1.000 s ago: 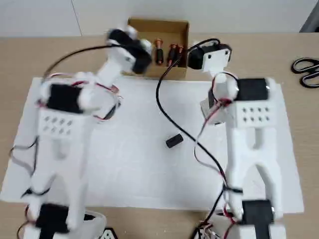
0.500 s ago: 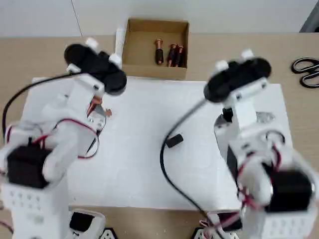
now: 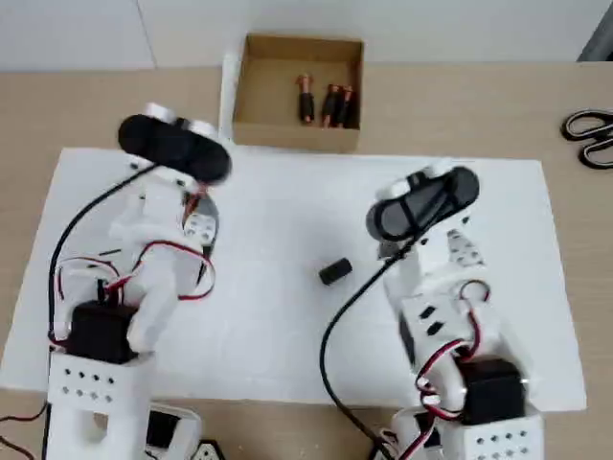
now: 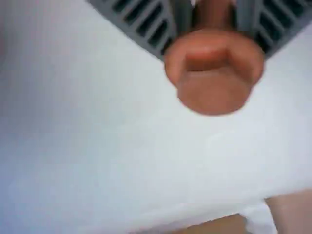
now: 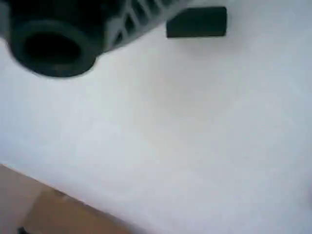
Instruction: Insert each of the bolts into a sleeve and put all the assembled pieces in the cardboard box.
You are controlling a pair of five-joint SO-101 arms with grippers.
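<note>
We see the tan worktop carrying a white sheet, with both arms over it. The cardboard box sits on the worktop at the sheet's far edge, three assembled pieces lying inside. Scissors lie off the sheet at the worktop's right side. Left hand is clenched on a bolt, its head sticking out over the sheet. Right hand is grasping a black sleeve. A loose sleeve lies mid-sheet between the arms
</note>
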